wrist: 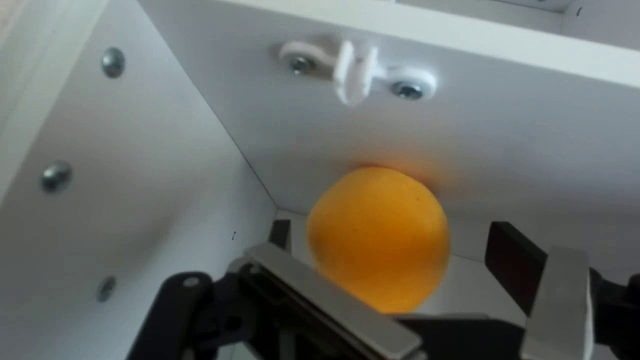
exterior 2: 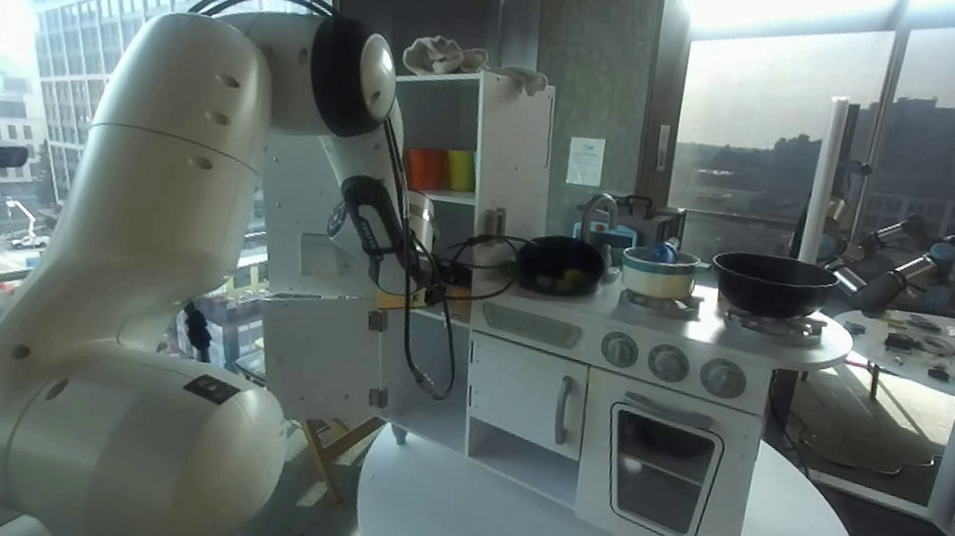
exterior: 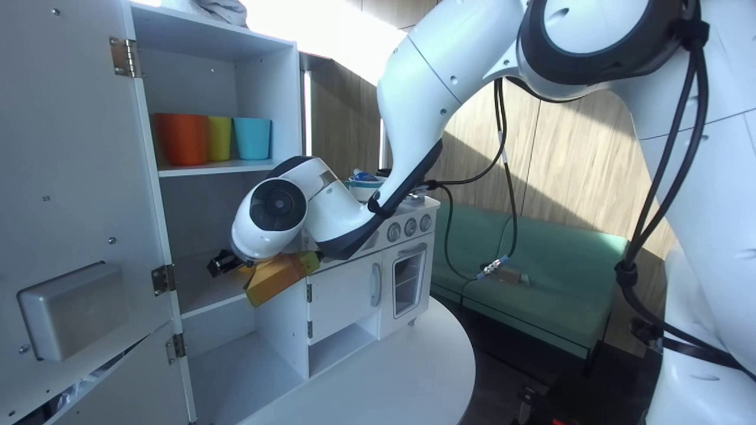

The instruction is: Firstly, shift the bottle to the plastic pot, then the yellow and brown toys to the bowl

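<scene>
- Gripper [wrist: 395, 237]: fingers apart.
- Yellow toy [wrist: 380, 235]: showing between the fingers, near an inner corner of the cabinet [wrist: 155, 165].
- Bottle [exterior 2: 665, 252]: apparently in the plastic pot [exterior 2: 659, 282], back from the front edge of the worktop [exterior 2: 716, 331].

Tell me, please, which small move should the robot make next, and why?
Probably ease the open pincer a little nearer to the yellow toy: in the wrist view the jaws appear on either side of it, yet I cannot tell if they reach far enough. The blue bottle is already in the pale pot, so this toy can be next.
</scene>
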You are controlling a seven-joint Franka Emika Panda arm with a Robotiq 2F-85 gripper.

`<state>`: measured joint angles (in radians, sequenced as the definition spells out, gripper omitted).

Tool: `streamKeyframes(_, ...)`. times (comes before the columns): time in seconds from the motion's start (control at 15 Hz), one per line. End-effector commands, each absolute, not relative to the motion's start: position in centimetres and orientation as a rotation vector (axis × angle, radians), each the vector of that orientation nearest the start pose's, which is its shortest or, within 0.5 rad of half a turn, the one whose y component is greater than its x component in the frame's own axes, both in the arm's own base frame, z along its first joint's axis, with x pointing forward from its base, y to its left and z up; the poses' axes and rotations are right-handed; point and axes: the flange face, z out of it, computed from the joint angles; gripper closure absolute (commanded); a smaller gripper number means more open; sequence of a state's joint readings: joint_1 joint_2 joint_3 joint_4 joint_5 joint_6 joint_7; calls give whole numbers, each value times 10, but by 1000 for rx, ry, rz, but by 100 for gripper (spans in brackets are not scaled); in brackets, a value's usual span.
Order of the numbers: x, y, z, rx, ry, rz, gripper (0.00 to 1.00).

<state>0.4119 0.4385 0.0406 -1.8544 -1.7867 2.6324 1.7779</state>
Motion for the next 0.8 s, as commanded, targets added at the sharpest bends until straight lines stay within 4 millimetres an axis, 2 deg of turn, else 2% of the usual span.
streamKeyframes(0.0,581,307,297,-2879,-230,-1788,0)
streamKeyframes(0.07,582,307,295,-2873,-217,-1809,0)
streamKeyframes(0.2,582,307,295,-2866,-194,-1842,25)
streamKeyframes(0.4,579,312,293,-2858,-161,-1863,51)
streamKeyframes(0.73,566,317,300,-2822,-123,-1788,85)
